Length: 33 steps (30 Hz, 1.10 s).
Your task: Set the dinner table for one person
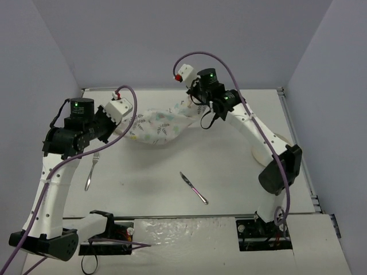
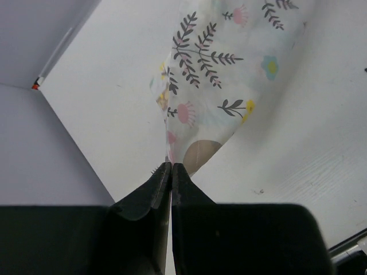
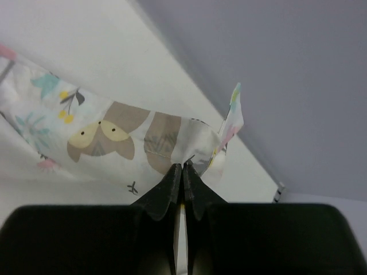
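table (image 1: 229,172): big off-white top, fills most of the overhead view, my bases at its near edge. everything else sits on it or hangs over it.

mat (image 1: 160,127): printed cloth, strung between my two arms over the far middle of the table and sagging in the centre. cannot tell whether the belly touches the top.

left end effector (image 2: 171,166): pinched tight on one corner of the mat (image 2: 218,74), only a sliver of cloth between the tips.

right end effector (image 3: 182,167): clamped on the opposite corner of the mat (image 3: 114,143), hem bunched and a flap standing up beside the grip.

plate (image 1: 257,152): pale disc at the right, mostly hidden behind my right arm.

knife (image 1: 194,188): lies diagonal, near middle, well apart from the mat.

fork (image 1: 92,170): lies left, under my left arm.

judgement: step in hand is spreading the mat flat; nothing is set in place yet.

risks:
- both grips are shallow, so pulling the arms apart to take out the sag could slip a corner free.
- uneven lowering would lay the cloth folded or skewed.
- dragging it nearward could sweep the knife.
- my right elbow sits close to the plate and could nudge it.
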### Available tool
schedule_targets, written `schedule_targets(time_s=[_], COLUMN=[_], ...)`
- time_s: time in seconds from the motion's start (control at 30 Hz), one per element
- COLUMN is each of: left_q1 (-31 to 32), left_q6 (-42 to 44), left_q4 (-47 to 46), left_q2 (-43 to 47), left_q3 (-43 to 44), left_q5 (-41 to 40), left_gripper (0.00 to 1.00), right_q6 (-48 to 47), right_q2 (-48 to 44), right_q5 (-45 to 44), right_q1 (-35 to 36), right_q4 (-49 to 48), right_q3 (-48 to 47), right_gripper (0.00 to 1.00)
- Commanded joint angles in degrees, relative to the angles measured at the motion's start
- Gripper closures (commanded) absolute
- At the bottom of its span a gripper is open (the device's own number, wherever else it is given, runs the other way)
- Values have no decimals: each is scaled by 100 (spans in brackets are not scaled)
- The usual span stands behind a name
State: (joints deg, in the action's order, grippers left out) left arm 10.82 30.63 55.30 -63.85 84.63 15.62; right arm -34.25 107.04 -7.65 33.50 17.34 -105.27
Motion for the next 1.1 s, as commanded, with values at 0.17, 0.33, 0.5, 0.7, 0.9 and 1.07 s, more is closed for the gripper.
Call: schedule_targets(time_s=[0.17,0.33,0.5,0.7,0.9,1.07], left_q1=[-45,-62,-80,-84,-88,-91], left_q6=[-190,-131,-107,22,7,59], left_q4=[-476,-271,-140,-138,-126,-94], left_q2=[355,551,467,570,642,669], left_q3=[125,213,375,-235,-562,-673], left_q5=[-59,-181,-129,-121,-47,-109], left_gripper=[100,100,100,100,100,100], right_q6=[-226,-194,-291,-288,-149,-99], right_q2=[-1805,-2519,-2293,-1618,-806,-684], right_q5=[694,1293,2020,1933,2329,2438], right_q1=[159,-22,-198,2,129,248], right_q4=[-35,306,1322,1750,1670,1425], right_q3=[1477,1821,1820,2671,2813,2747], right_gripper=[100,100,99,100,99,100])
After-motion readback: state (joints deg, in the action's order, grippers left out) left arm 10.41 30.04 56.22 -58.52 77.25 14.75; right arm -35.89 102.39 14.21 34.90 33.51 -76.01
